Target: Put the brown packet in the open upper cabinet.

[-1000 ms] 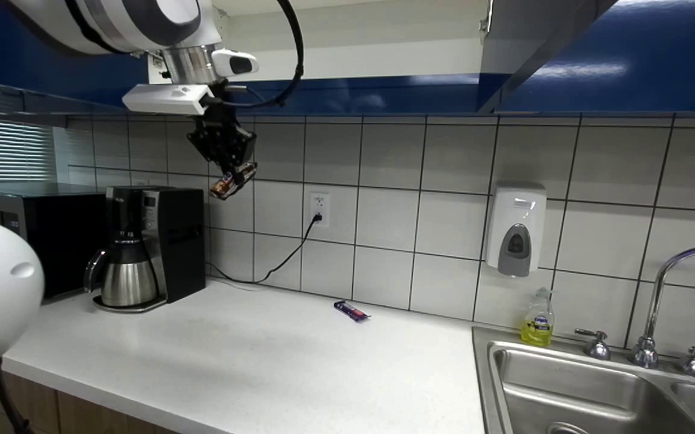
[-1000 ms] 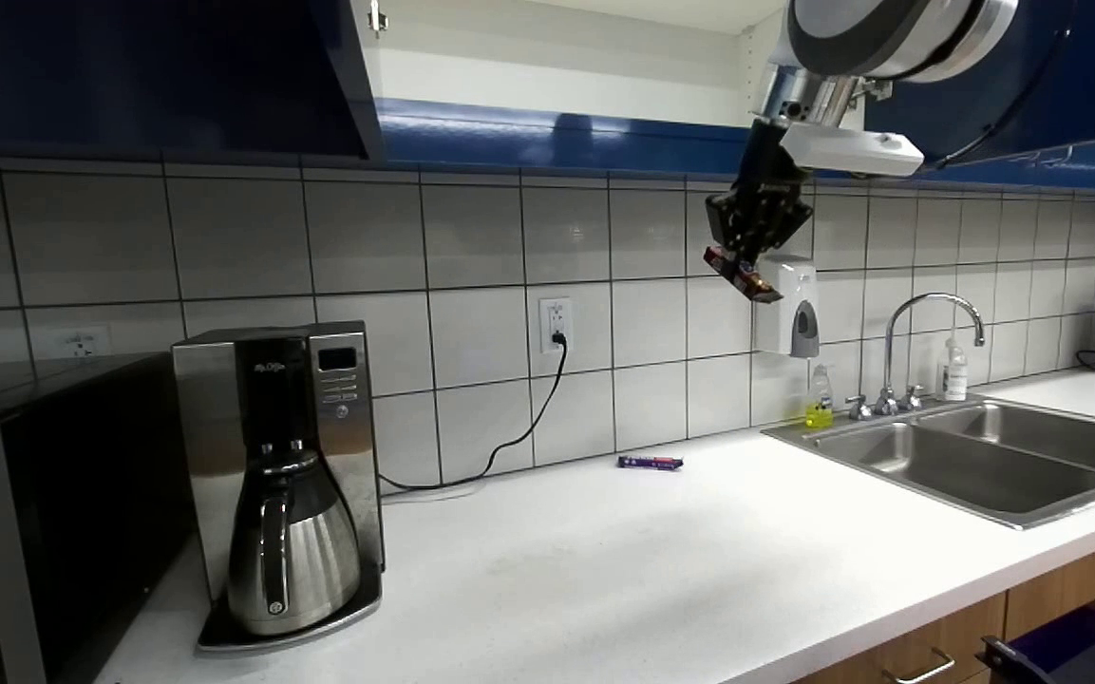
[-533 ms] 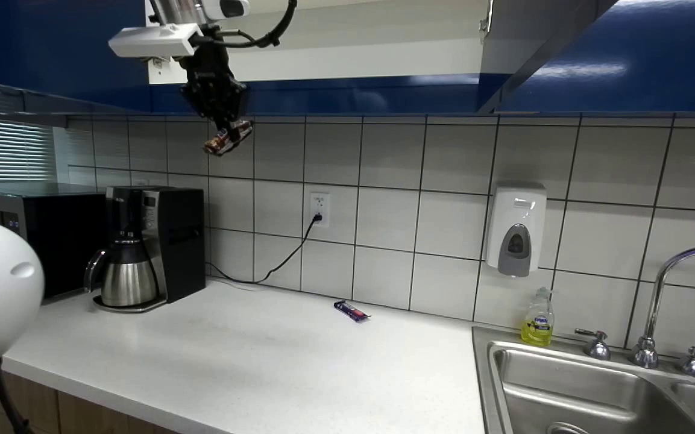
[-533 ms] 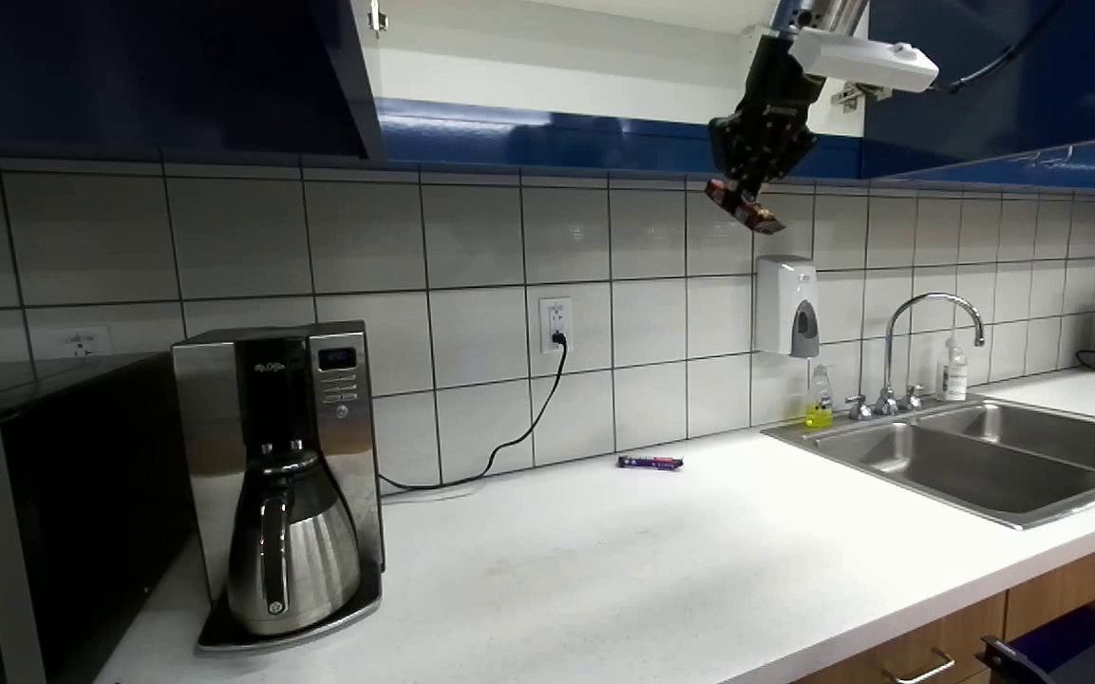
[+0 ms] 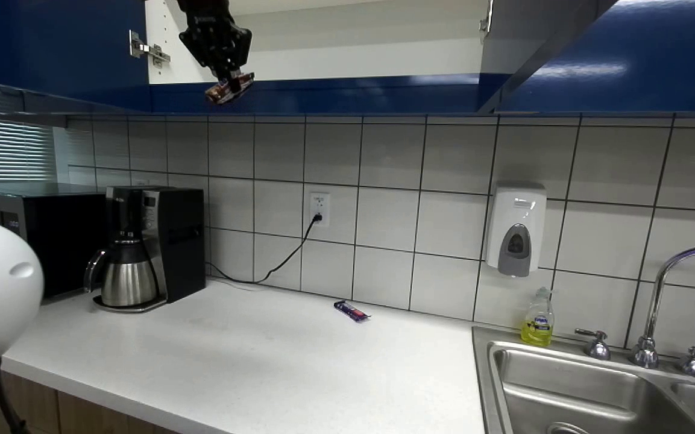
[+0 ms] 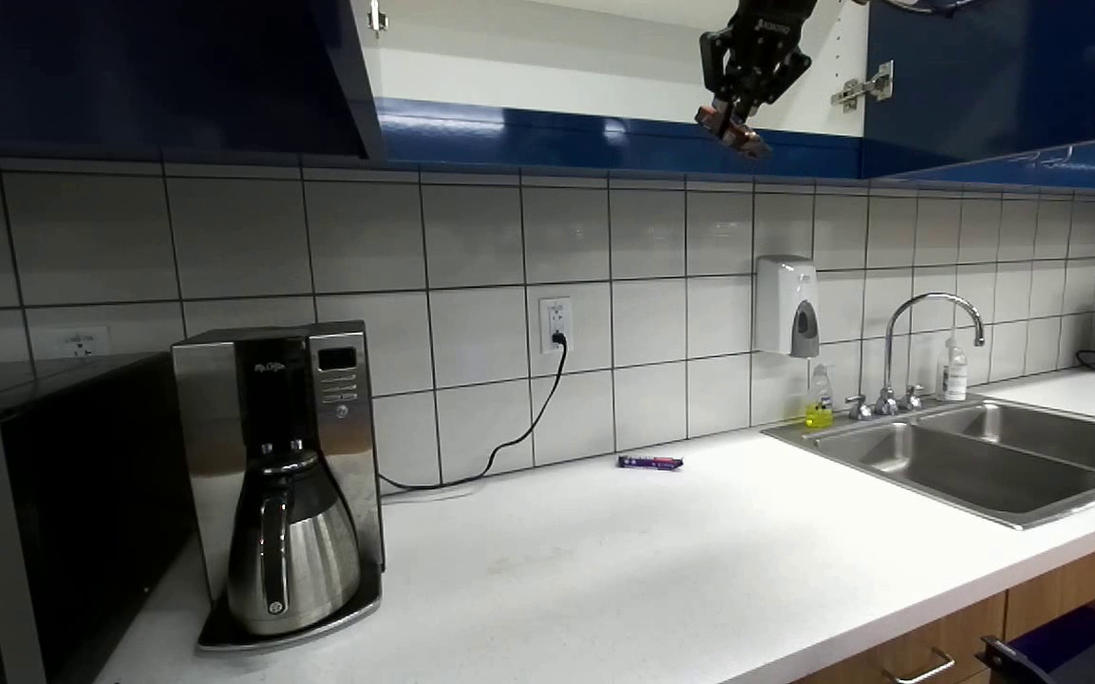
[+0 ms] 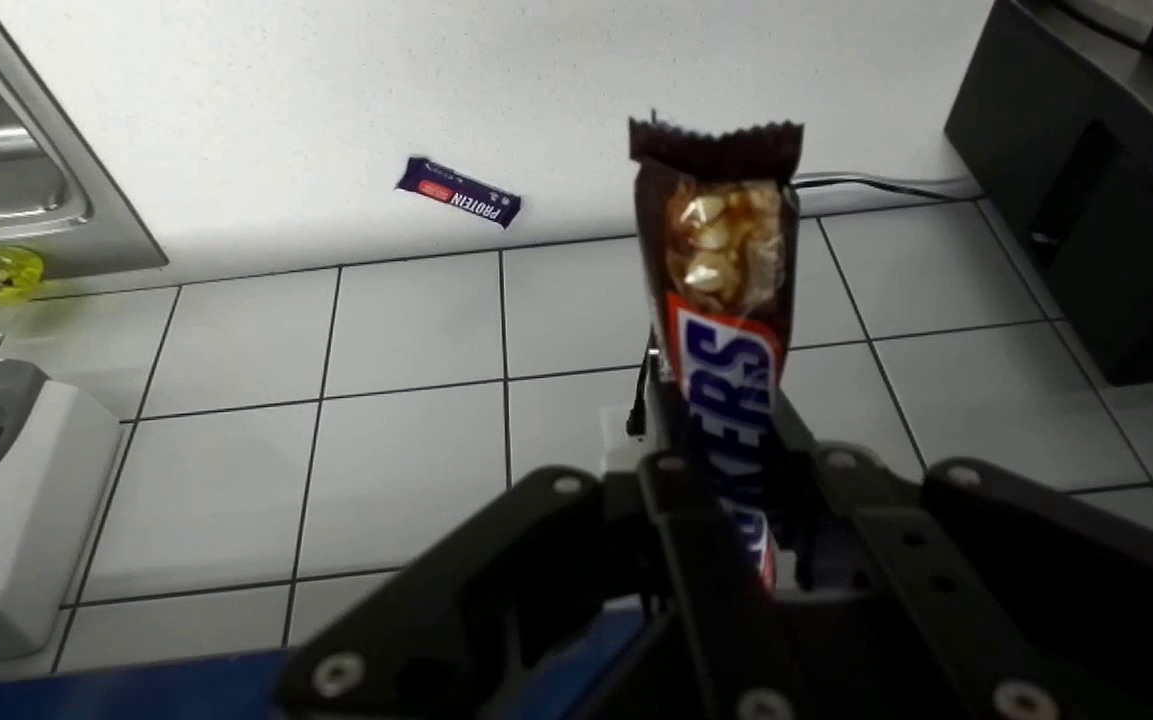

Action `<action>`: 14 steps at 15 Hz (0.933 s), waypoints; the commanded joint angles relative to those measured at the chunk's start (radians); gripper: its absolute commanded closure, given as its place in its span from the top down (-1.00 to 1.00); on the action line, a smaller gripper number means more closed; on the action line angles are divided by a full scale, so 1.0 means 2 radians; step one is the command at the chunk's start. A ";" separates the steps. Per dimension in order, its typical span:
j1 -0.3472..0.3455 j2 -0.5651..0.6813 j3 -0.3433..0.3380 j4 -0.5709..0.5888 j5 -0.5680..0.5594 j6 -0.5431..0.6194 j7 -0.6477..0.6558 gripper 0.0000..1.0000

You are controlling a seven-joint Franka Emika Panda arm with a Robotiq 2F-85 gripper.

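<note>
The brown packet, a dark brown snack bar with a nut picture on one end, is pinched between the fingers of my gripper in the wrist view. The packet is tilted and sticks out past the fingertips. In both exterior views my gripper points down, with the packet across its tips. It appears before the blue bottom edge of the open upper cabinet, whose white interior shows above. How far the packet is from the cabinet I cannot tell.
Cabinet doors stand open on both sides. A purplish protein bar lies on the counter. A coffee maker and microwave stand at one end, a sink at the other. A soap dispenser hangs on the tiles.
My gripper has risen with the brown packet still in it, from in front of the wall tiles to the height of the cabinet's lower edge. The rest of the scene has not moved.
</note>
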 commanded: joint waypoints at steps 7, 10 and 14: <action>-0.024 0.108 0.020 0.169 0.014 -0.068 0.037 -0.91; -0.028 0.141 0.023 0.209 0.012 -0.060 0.056 -0.91; -0.034 0.180 0.028 0.253 0.002 -0.039 0.079 -0.91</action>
